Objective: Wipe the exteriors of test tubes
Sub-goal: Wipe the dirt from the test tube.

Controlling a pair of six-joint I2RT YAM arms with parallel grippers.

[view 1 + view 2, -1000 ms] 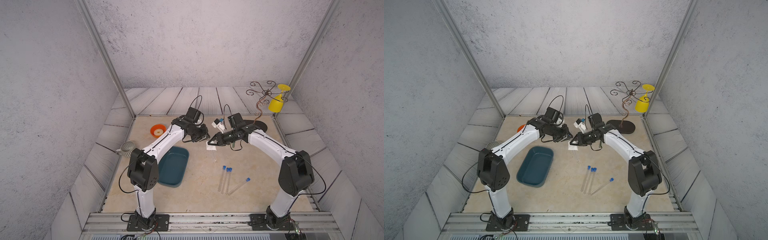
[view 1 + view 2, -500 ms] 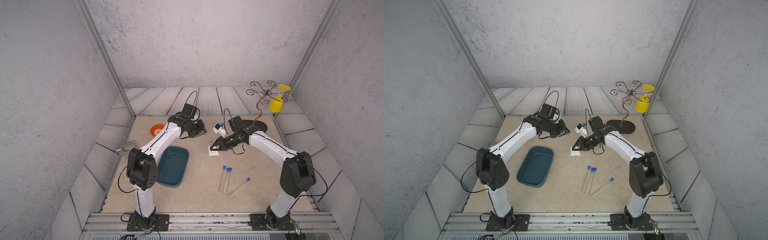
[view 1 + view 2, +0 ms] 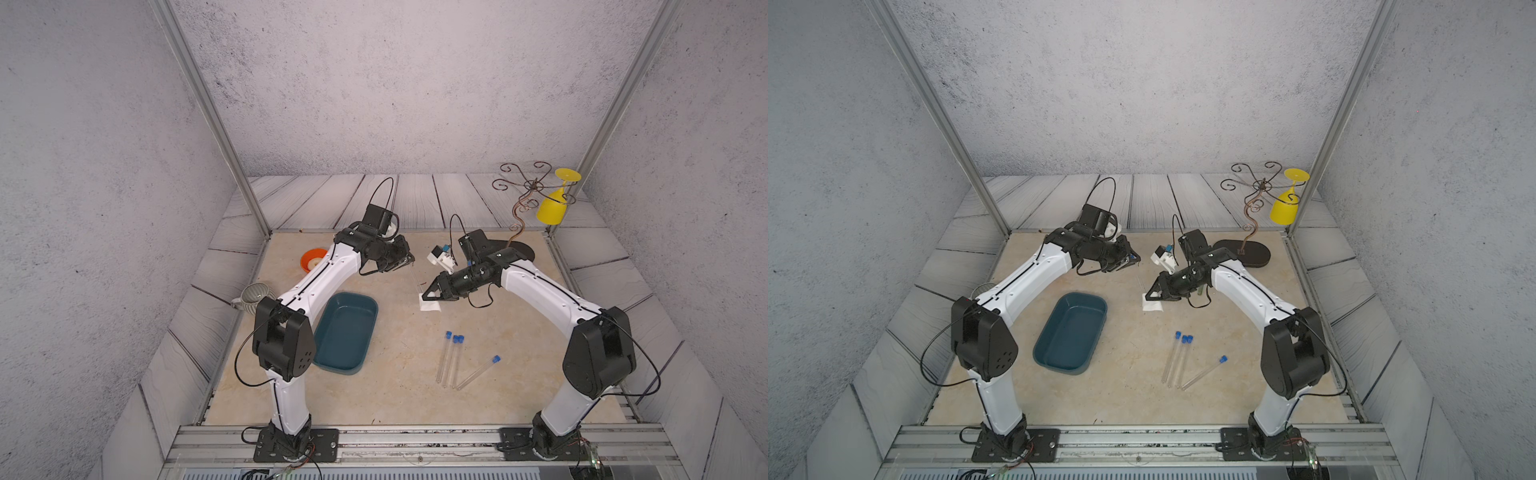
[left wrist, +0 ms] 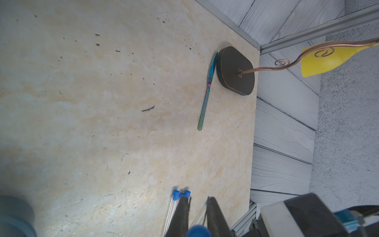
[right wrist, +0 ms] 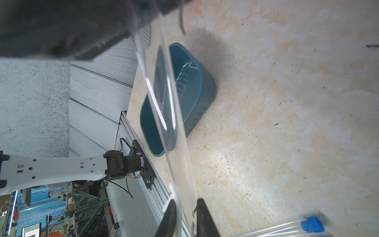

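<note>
At the left stand a grey ribbed mug, an orange bowl and a teal tub. The left gripper is closed on the capped end of a test tube, which slants down above the table. Its lower end goes into a white wipe, and the right gripper is part open around this wipe and the tube. Four other test tubes lie on the table nearer the front, well apart from both grippers. In the far right corner a wire stand carries a yellow glass
</note>
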